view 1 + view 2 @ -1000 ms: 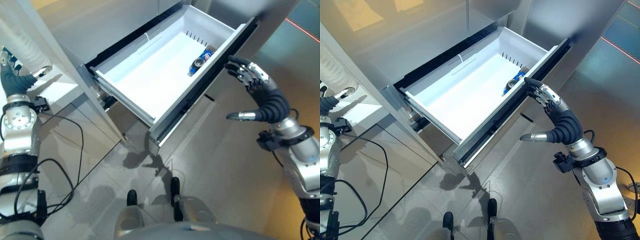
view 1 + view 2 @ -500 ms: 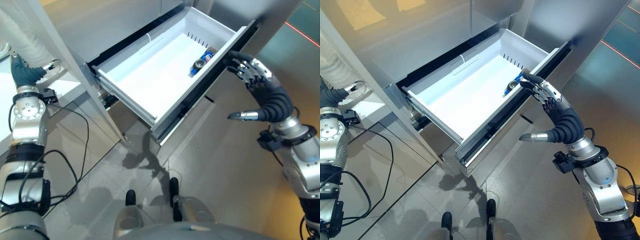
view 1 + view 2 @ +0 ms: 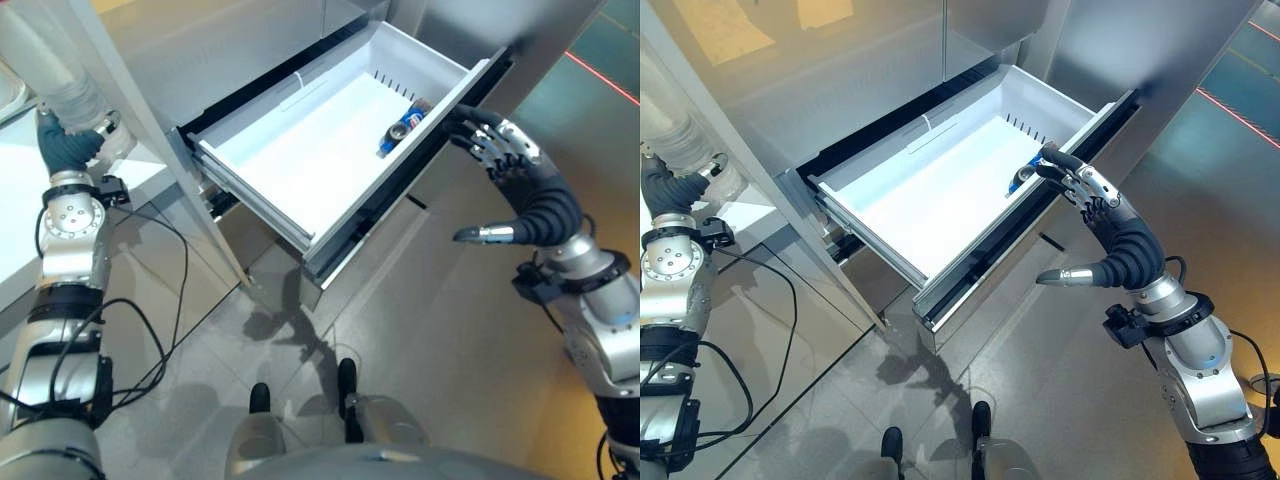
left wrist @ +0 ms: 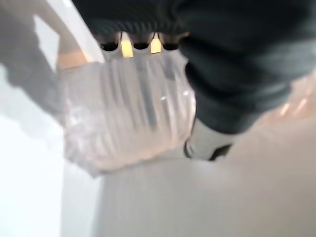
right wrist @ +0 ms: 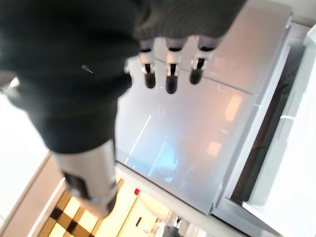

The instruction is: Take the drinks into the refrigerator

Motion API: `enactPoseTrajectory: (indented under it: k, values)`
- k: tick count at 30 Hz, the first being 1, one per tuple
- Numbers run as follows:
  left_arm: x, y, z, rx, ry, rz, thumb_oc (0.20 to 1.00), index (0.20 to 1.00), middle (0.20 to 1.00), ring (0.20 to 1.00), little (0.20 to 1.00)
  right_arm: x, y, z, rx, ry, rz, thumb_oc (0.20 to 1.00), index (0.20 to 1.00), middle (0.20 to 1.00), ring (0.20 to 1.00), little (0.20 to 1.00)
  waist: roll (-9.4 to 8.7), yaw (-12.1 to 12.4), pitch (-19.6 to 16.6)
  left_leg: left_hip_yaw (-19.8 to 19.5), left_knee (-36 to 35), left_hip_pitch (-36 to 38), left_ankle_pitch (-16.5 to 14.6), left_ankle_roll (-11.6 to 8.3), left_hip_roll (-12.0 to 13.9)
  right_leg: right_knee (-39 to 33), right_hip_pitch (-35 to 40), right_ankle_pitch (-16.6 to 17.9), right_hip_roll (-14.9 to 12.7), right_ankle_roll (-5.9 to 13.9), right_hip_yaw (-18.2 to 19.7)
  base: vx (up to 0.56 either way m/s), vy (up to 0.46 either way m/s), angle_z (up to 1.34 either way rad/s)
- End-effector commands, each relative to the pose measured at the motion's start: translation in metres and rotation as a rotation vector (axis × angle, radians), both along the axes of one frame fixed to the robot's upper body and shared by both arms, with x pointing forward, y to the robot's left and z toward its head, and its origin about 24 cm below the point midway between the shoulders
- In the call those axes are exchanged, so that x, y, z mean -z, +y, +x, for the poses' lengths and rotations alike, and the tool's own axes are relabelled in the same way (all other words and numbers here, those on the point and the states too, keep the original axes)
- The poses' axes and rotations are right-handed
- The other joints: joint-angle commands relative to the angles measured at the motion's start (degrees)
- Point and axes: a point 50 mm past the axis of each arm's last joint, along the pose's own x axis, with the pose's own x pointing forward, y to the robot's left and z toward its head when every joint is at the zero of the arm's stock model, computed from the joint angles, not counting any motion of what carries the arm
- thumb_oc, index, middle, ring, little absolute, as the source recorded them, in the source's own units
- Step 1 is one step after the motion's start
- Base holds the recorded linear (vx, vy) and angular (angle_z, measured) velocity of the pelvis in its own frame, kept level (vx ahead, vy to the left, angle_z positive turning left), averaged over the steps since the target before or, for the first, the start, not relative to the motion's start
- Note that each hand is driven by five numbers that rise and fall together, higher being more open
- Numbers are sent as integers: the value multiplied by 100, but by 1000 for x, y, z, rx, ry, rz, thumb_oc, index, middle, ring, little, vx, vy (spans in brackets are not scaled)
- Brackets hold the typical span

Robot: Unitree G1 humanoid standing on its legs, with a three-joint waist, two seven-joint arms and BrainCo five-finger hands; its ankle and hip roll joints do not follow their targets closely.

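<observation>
Drawer (image 3: 300, 170) of the refrigerator (image 3: 890, 60) stands pulled out, white inside. I see one drink can (image 3: 404, 127) lying on its side in the drawer, at the far right corner, close against the drawer's front wall. The rest of the drawer floor is bare white.

Right robot hand (image 3: 1110, 235) sits at the drawer's front edge, just beside the can's corner. Its fingers (image 3: 1065, 172) are straight and spread, reaching over the top of the front panel; I can't tell whether they touch it. The thumb sticks out sideways, away from the drawer. It holds nothing. The right wrist view agrees: fingers extended, nothing between them, the refrigerator's grey door beyond.

Left robot hand (image 3: 68, 145) is well apart from the drawer, off to its left, up at the white desk (image 3: 30, 210) next to the refrigerator's side panel. In the left wrist view I see it close against a clear plastic bottle (image 4: 131, 118). Its fingers (image 4: 126, 47) barely show, so I cannot tell if it grips the bottle.
</observation>
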Motion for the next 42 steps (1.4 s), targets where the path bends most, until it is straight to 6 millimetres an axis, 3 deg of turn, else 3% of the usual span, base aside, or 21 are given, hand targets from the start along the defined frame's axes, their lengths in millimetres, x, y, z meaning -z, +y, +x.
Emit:
enactPoseTrajectory:
  k: [1, 13, 18, 20, 32, 37, 42]
  values:
    - [-30, -89, 36, 348, -87, 133, 200, 200, 200, 200, 200, -31, 11, -13, -101, -177, 53, 1000, 1000, 1000, 1000, 1000, 152, -513, -158, 184, 559, 30, -529, 247, -52, 886, 177, -1071, -23, 384, 107, 0, 0, 0]
    - [-24, -99, 22, 475, -161, 28, 200, 200, 200, 200, 200, -19, 10, -4, -84, -112, 79, 1000, 1000, 1000, 1000, 1000, 172, -425, -188, 108, 442, 125, -480, 273, -106, 767, 321, -1004, -69, 377, 40, 0, 0, 0]
    - [-12, -110, -7, 641, -231, -60, 200, 200, 200, 200, 200, -8, -2, 5, 17, -60, 82, 1000, 1000, 1000, 1000, 1000, 199, -288, -205, 39, 386, 158, -448, 294, -145, 715, 402, -982, -111, 356, -19, 0, 0, 0]
    - [-2, -110, -16, 670, -214, -70, 200, 200, 200, 200, 200, -7, -6, 7, 41, -55, 81, 1000, 1000, 1000, 1000, 1000, 214, -251, -226, 14, 345, 178, -429, 295, -158, 663, 446, -970, -116, 349, -40, 0, 0, 0]
    - [14, -99, -79, 771, -236, -61, 200, 200, 200, 200, 200, 3, -33, 13, 152, 18, 53, 1000, 1000, 1000, 1000, 1000, 258, 41, -312, -201, 85, 210, -277, 319, -227, 476, 571, -917, -141, 299, -273, -4, -6, 4]
    - [8, -100, -96, 823, -193, 59, 200, 200, 200, 200, 200, 9, -42, 21, 140, 114, 12, 1000, 1000, 1000, 1000, 1000, 282, 140, -349, -260, 62, 257, -259, 325, -252, 437, 664, -896, -164, 297, -328, 8, -6, 10]
    - [-1, -102, -102, 886, -113, 231, 200, 200, 200, 200, 200, 27, -36, 36, -61, 342, 98, 1000, 1000, 1000, 1000, 1000, 278, 211, -389, -266, 35, 332, -246, 300, -253, 391, 774, -883, -183, 306, -357, -11, -7, 9]
